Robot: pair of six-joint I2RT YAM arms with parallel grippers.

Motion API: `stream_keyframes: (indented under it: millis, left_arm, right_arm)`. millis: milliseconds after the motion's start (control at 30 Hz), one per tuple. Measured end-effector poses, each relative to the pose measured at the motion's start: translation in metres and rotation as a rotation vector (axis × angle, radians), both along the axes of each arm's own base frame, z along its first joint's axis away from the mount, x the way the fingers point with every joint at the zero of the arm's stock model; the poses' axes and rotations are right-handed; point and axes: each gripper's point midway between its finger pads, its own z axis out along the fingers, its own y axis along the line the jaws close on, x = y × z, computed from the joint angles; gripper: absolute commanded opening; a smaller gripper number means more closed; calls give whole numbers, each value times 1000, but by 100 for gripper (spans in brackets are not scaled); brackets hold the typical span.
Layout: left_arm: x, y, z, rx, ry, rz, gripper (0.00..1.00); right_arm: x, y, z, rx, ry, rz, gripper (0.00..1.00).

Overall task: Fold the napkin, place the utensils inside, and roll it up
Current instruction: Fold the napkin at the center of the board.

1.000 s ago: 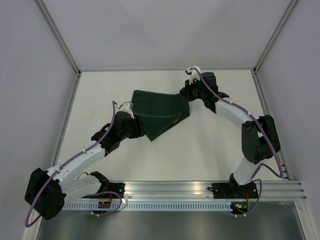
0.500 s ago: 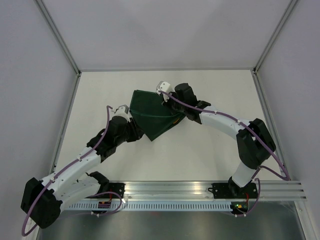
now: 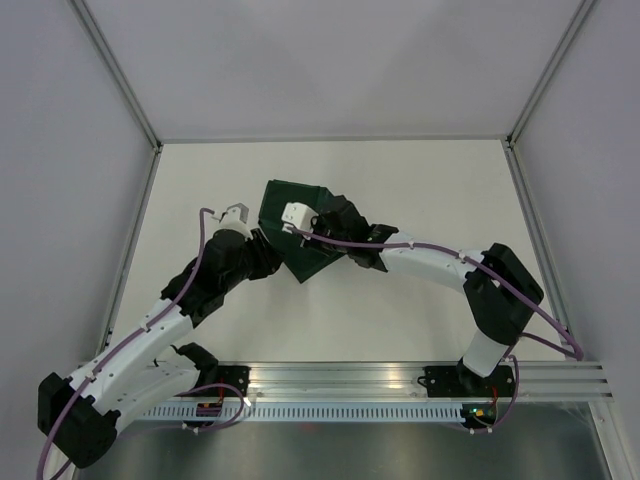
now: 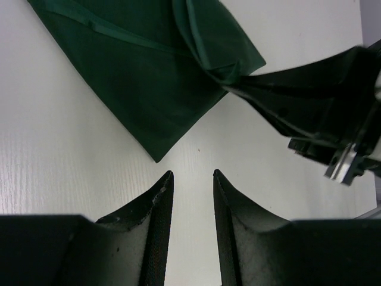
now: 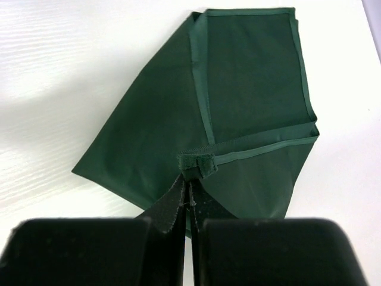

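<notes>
The right arm (image 3: 430,258) reaches from its base far to the left, with the forearm lying low and almost level over the middle of the table (image 3: 430,180), and its wrist hangs above the napkin (image 3: 287,195). The right gripper (image 5: 188,189) has its jaws pressed together on a small bunched piece of hem, so it is gripping the napkin at a corner that is pulled over the rest of the cloth. The left arm (image 3: 165,320) stretches diagonally from the near left toward the centre. The left gripper (image 4: 191,174) points at the near pointed corner of the napkin; its jaws stand apart with only bare table between them, and the corner lies just ahead of the fingertips without touching them. The napkin lies on the table left of centre, partly folded, with one layer over another. A second ago the right gripper held this corner at the far right side of the cloth, and the napkin was spread wider. Since then the arm has swung to the left and carried the corner across, so the cloth is now narrower and mostly hidden under the wrist in the top view. The left arm has lifted and drawn back a little.
</notes>
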Motion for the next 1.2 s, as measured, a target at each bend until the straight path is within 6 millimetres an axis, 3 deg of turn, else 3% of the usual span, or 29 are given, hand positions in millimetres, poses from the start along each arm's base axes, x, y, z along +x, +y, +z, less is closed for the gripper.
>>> stream_keyframes:
  millis: [300, 533, 800, 1200]
  left_arm:
    - [3, 4, 27, -22, -56, 24, 42]
    - [-1, 8, 32, -19, -58, 30, 44]
    - [-3, 10, 40, -35, -81, 31, 45]
    - [-4, 10, 42, -39, -86, 31, 47]
  right_arm:
    - [-8, 8, -22, -56, 4, 26, 5]
    - [-16, 13, -58, -99, 73, 30, 6]
    - [-14, 18, -77, -112, 118, 12, 9]
    - [-23, 33, -69, -62, 195, 46, 53]
